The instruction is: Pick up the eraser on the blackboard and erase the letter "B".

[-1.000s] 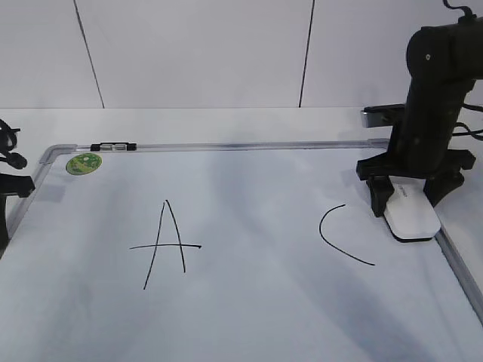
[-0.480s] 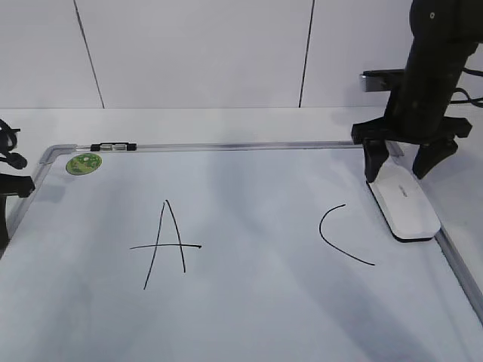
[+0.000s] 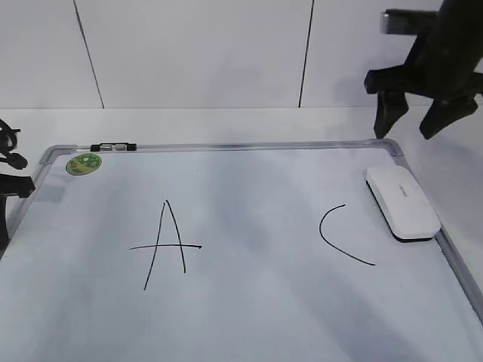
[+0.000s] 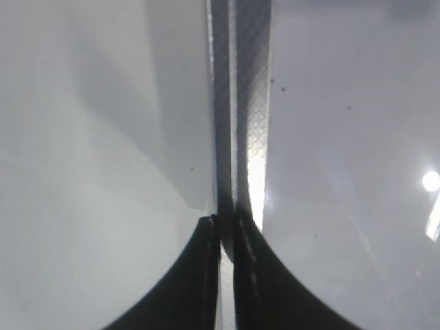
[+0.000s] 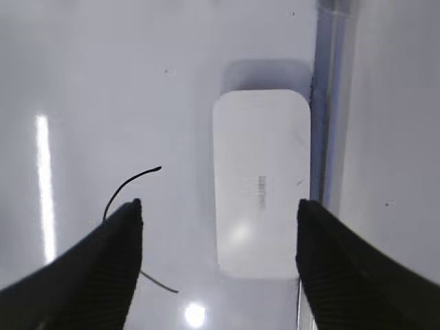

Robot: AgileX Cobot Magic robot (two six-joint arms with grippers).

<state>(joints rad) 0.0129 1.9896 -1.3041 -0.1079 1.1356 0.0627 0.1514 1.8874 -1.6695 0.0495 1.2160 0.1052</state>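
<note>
- Exterior view: the large white dry-erase blackboard (image 3: 249, 302) with a silver-grey metal frame lies flat on the table. The white glossy rounded plastic eraser (image 3: 402, 202) rests on it at the right edge, just beside the frame. To its left is a black marker "C" (image 3: 339, 235), and further left a black "A" (image 3: 166, 245). A round green sticker (image 3: 84, 164) sits near the far left corner. The black right gripper (image 3: 416, 115) hangs above the eraser, apart from it, jaws spread and empty.
- Left wrist view: the left gripper (image 4: 227, 227) has its dark fingers pressed together, clenched on nothing, over the board's frame strip.
- Right wrist view: the eraser (image 5: 261, 182) lies between the two spread fingers (image 5: 103, 254), untouched, grey lettering visible.
</note>
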